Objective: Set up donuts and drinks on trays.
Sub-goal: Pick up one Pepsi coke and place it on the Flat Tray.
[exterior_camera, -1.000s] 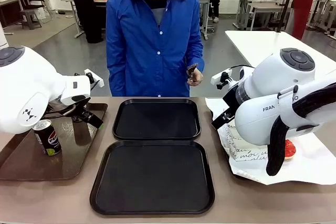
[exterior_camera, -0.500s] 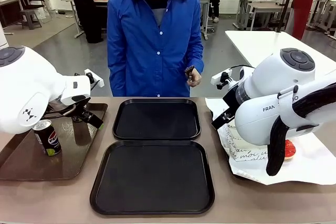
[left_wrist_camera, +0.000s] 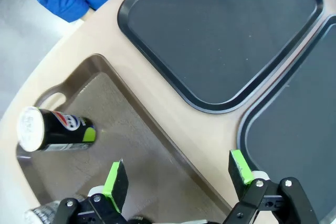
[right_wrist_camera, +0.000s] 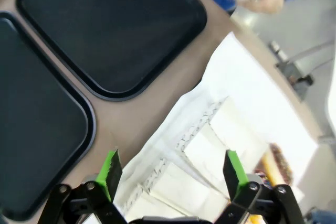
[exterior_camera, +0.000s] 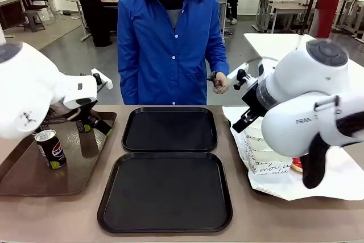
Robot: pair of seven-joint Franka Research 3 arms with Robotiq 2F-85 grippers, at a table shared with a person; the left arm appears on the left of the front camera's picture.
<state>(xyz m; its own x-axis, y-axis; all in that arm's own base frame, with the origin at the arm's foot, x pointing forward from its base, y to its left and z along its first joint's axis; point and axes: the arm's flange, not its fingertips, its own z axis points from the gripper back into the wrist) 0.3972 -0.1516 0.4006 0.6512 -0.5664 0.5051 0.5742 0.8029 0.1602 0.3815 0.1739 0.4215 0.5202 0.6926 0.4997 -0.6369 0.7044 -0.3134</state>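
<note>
Two black square trays sit at the middle of the table [exterior_camera: 51, 217], the far tray [exterior_camera: 169, 129] toward the person and the near tray [exterior_camera: 165, 193] toward the robot, their rims just beside each other. A black soda can [exterior_camera: 50, 149] with a silver top stands upright on the glossy brown tray [exterior_camera: 79, 177] to the left of them, near that tray's left side, and another black can stands partly hidden behind the left gripper. On the right, the white donut boxes [exterior_camera: 263, 155] with black script rest on a white paper sheet [exterior_camera: 335, 183], and a red-glazed donut [exterior_camera: 297, 165] peeks out beside them, partly hidden by the right arm [exterior_camera: 307, 118]. The left gripper [left_wrist_camera: 178, 176] hangs over the brown tray's rim on the side toward the black trays, its green-padded fingers [left_wrist_camera: 115, 182] spread wide with nothing between them; in its wrist view one can lies up and to the left of the fingers, apart from them. The right gripper [right_wrist_camera: 171, 171] hovers above the donut boxes, its jaws likewise parted and holding nothing, with the paper sheet's edge and both black trays beyond its fingers. Across the table stands a person in a blue shirt [exterior_camera: 170, 44], one hand [exterior_camera: 219, 85] held at waist height around a dark object too small to make out.
</note>
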